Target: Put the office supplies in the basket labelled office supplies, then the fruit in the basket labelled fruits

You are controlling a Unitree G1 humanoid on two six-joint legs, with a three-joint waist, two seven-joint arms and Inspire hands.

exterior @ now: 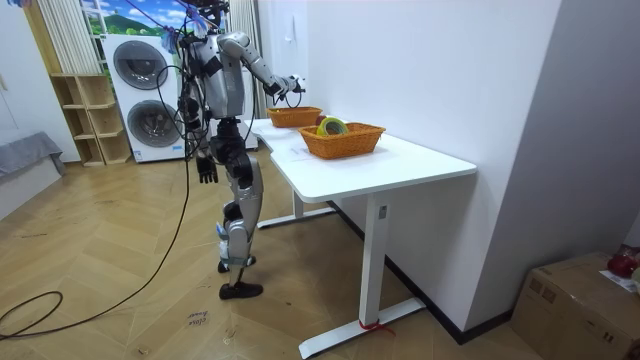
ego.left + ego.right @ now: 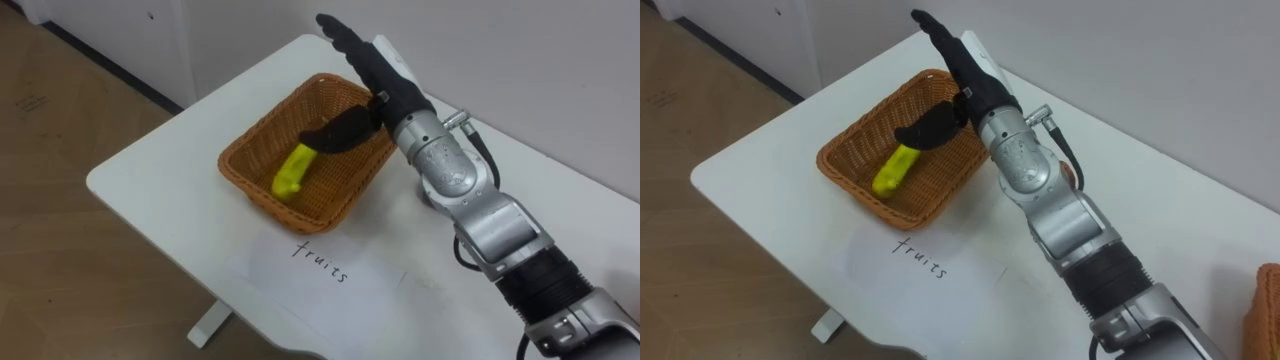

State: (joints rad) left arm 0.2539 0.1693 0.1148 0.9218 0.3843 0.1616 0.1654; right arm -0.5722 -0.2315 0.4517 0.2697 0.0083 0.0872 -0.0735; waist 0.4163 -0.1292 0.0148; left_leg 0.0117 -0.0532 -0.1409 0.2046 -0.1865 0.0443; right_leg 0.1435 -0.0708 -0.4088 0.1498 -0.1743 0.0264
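A brown wicker basket (image 2: pixel 262 194) stands on the white table (image 2: pixel 150 195) above a paper sheet marked "fruits" (image 2: pixel 322 261). A yellow fruit (image 2: pixel 293 170) lies inside it. My right hand (image 2: pixel 375 72) hovers over the basket's far right rim, open, fingers straight and pointing away, thumb reaching down over the basket, holding nothing. In the room view I stand at the table's end with the right arm stretched to that far basket (image 1: pixel 295 116), while my left hand (image 1: pixel 207 168) hangs by my side. A second wicker basket (image 1: pixel 343 139) nearer the room camera holds a yellow-green roll.
The table's near edge and left corner drop to a wooden floor (image 2: pixel 60 120). A white wall (image 2: pixel 520 60) runs behind the table. The second basket's rim (image 2: pixel 1266 300) shows at the far right of the right eye view. Washing machines (image 1: pixel 140 100) stand behind me.
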